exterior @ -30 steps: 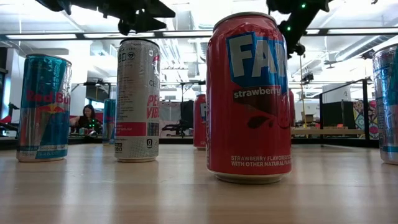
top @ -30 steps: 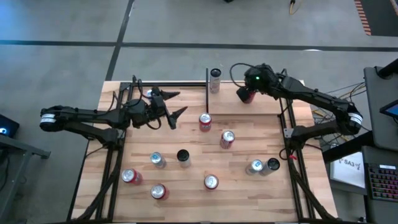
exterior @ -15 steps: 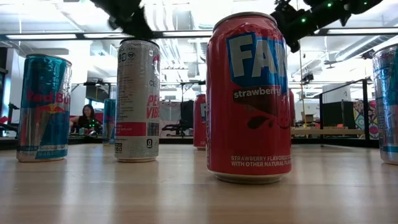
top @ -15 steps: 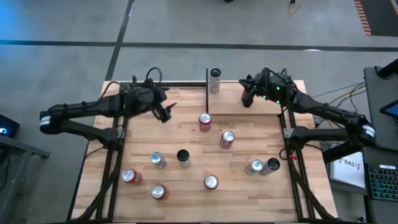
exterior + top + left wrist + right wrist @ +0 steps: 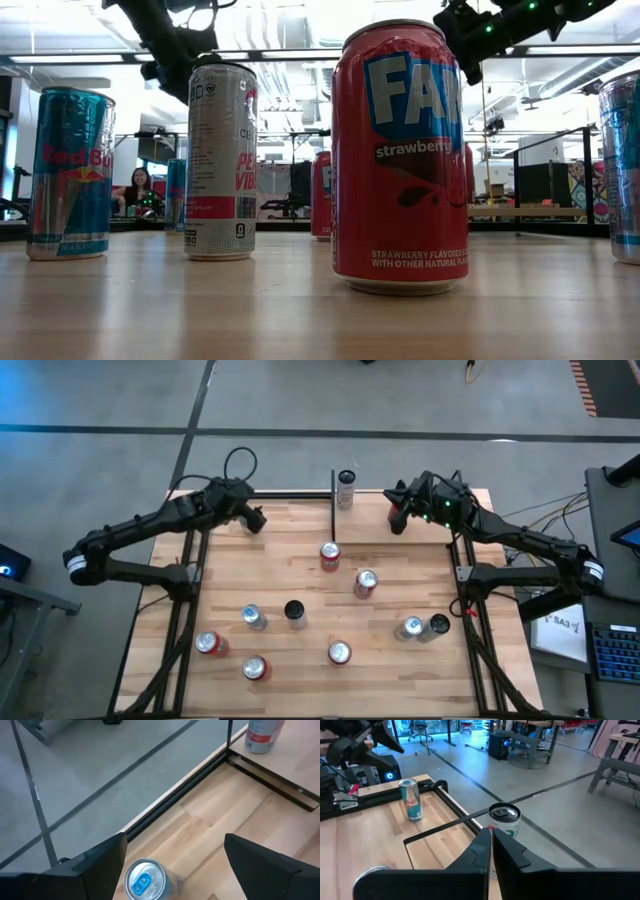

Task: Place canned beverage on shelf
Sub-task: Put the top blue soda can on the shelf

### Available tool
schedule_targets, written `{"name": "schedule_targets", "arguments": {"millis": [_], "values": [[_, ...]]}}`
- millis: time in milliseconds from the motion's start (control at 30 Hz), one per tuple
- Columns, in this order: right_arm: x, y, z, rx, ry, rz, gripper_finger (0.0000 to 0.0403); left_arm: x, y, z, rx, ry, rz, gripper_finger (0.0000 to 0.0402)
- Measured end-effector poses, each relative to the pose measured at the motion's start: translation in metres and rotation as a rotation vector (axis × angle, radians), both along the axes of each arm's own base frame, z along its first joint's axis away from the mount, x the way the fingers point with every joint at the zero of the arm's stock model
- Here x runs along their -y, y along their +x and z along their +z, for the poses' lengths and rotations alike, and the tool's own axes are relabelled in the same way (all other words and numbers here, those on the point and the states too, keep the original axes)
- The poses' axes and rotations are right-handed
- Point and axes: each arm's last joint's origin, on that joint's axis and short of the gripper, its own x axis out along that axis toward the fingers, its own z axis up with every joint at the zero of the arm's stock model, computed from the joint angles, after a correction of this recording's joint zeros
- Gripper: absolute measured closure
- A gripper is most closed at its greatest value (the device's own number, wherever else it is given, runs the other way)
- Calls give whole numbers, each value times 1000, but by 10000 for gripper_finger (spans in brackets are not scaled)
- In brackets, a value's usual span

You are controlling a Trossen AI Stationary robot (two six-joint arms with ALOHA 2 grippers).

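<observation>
Blue-topped can between released left fingers (shelf apart), right fingers clenched, empty.

1. A red Fanta strawberry can stands upright, closest, on the desk.
2. A white can and a Red Bull can stand farther back.
3. Another red can shows behind.
4. Dark arms hang overhead.
5. A person sits far off.

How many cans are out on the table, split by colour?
Red cans: 5
Black cans: 2
Silver or blue cans: 3, one under the left gripper
Total: 10 on the table
</observation>
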Motion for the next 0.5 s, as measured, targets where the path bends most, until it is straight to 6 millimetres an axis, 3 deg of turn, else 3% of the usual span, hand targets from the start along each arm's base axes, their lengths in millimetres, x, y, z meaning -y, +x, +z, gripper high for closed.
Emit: {"name": "schedule_targets", "arguments": {"millis": [133, 367, 500], "values": [[0, 0, -1, 1, 12, -2, 394, -4, -3, 0, 10, -10, 40, 72], [0, 0, -1, 20, 40, -9, 394, -5, -13, -12, -39, -96, 120, 11], [0, 0, -1, 33, 60, -13, 394, -2, -11, -13, 7, -130, 136, 10]]}}
